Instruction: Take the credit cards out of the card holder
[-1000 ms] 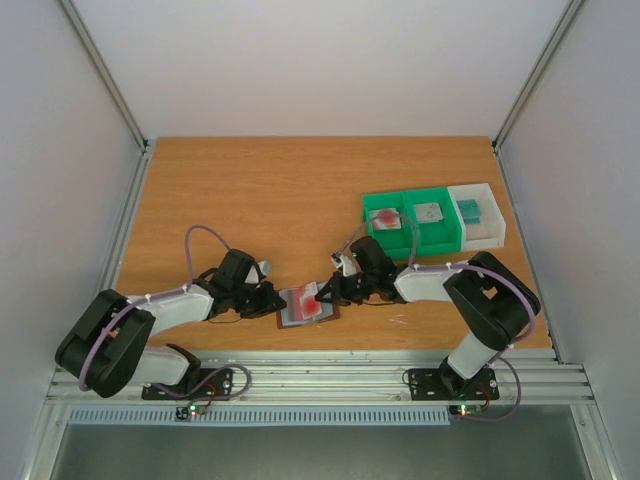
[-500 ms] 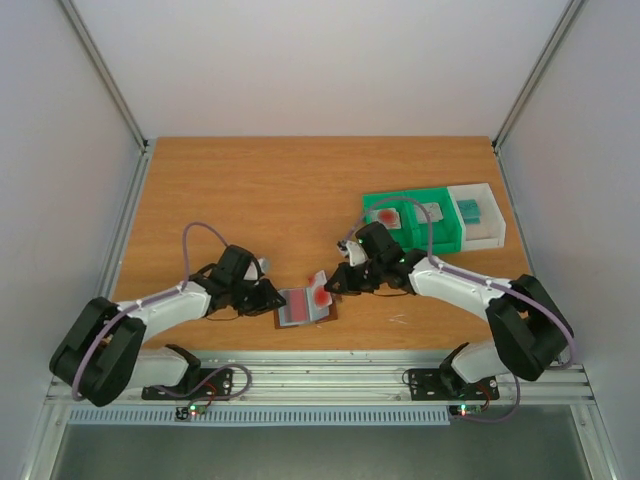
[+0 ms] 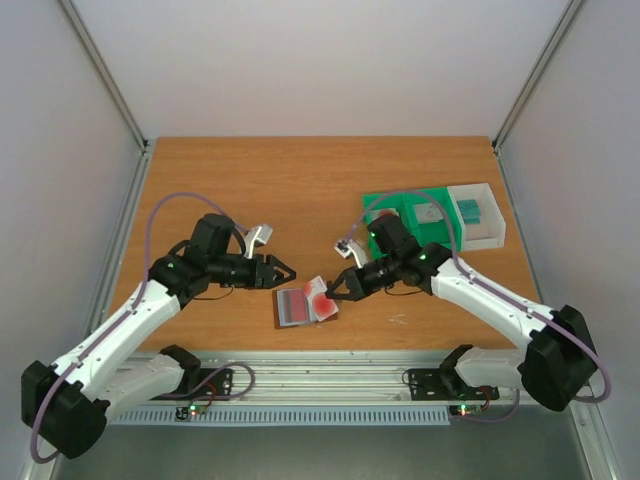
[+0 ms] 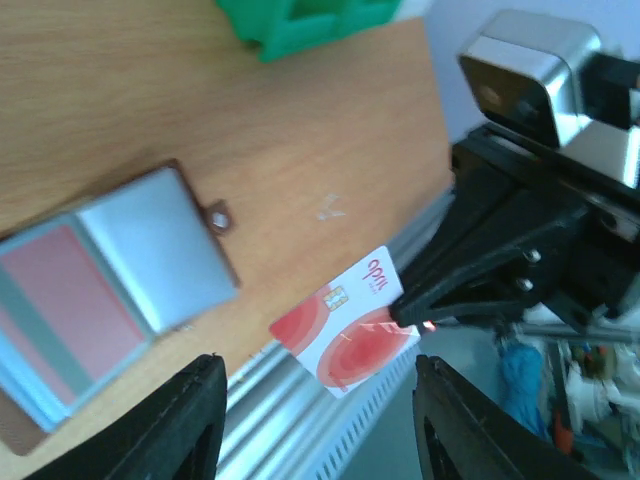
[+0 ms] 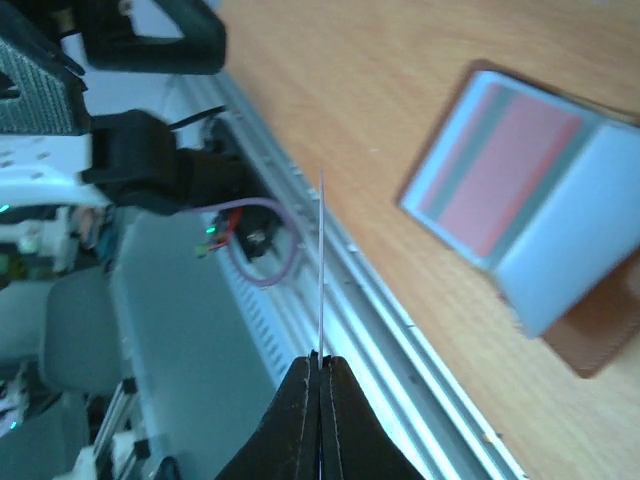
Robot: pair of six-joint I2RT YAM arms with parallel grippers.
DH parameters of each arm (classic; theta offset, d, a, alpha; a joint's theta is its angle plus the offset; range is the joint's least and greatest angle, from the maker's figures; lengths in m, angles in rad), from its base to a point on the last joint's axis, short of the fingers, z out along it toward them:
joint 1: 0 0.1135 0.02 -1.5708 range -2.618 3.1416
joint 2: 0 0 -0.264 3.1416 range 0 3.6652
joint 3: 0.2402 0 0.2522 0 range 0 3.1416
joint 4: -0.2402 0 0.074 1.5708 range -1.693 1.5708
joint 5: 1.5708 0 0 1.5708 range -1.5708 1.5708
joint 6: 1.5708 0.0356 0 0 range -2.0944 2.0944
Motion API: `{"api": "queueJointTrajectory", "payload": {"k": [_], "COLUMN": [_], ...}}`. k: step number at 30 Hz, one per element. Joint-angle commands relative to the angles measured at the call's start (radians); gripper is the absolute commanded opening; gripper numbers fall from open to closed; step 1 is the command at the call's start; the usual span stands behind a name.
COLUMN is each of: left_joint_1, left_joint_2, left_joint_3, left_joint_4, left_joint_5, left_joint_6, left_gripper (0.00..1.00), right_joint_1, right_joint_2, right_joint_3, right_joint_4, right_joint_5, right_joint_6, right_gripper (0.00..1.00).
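The left gripper (image 3: 284, 271) hangs above the table (image 3: 300, 180), just left of the card holder, its jaws standing well apart with nothing between them. The card holder (image 3: 297, 312) lies open and flat close to the table's near edge, between the two grippers. A pinkish card (image 3: 291, 305) sits in its left blue-grey pocket (the left wrist view shows this plainly), while the other flap shows bare blue-grey. Just right of the holder, and clear of it in the left wrist view, is a pale card (image 3: 322, 295) printed with red round blots. It is pinched by one edge in the right gripper (image 3: 337, 293), whose fingers are closed tight on it; the right wrist view sees it edge-on as a thin line. Farther right, toward the far side, stands a green bin (image 3: 447, 232) with a grey card (image 3: 428, 212) in one compartment. Touching it on the right is a white bin (image 3: 489, 234) holding a teal card (image 3: 468, 207).
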Motion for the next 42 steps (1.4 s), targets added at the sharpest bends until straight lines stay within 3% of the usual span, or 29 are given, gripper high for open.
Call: {"api": "queueJointTrajectory", "payload": {"k": [1, 15, 20, 25, 31, 33, 36, 42], "left_joint_1": [-0.003, -0.005, -0.011, -0.017, -0.019, -0.019, -0.018, -0.017], "left_joint_2": [-0.016, 0.008, 0.009, 0.022, 0.021, 0.018, 0.003, -0.019], "left_joint_3": [0.098, 0.094, 0.072, 0.070, 0.035, 0.019, 0.003, -0.002], "left_joint_4": [-0.166, -0.099, -0.102, -0.098, -0.014, 0.026, 0.092, 0.179], "left_joint_5": [0.204, 0.491, 0.516, 0.527, 0.545, 0.535, 0.512, 0.381], "left_joint_6": [0.150, 0.169, 0.178, 0.185, 0.160, 0.128, 0.068, -0.026], "left_gripper": [0.51, 0.39, 0.27, 0.02, 0.00, 0.00, 0.00, 0.01], "right_joint_1": [0.000, 0.044, 0.046, 0.046, 0.045, 0.046, 0.046, 0.046], "right_joint_2": [-0.077, -0.109, -0.105, -0.110, -0.124, -0.146, -0.176, -0.219], "right_joint_3": [0.017, 0.039, 0.035, 0.040, 0.040, 0.021, -0.011, -0.075], "right_joint_4": [0.010, 0.086, 0.116, 0.126, 0.123, 0.154, 0.215, 0.340], "right_joint_5": [-0.208, -0.320, -0.331, -0.339, -0.227, -0.173, -0.129, 0.020], "right_joint_6": [-0.036, -0.006, 0.007, 0.014, 0.047, 0.088, 0.174, 0.367], "right_gripper": [0.01, 0.01, 0.01, 0.01, 0.02, 0.14, 0.24, 0.36]}}
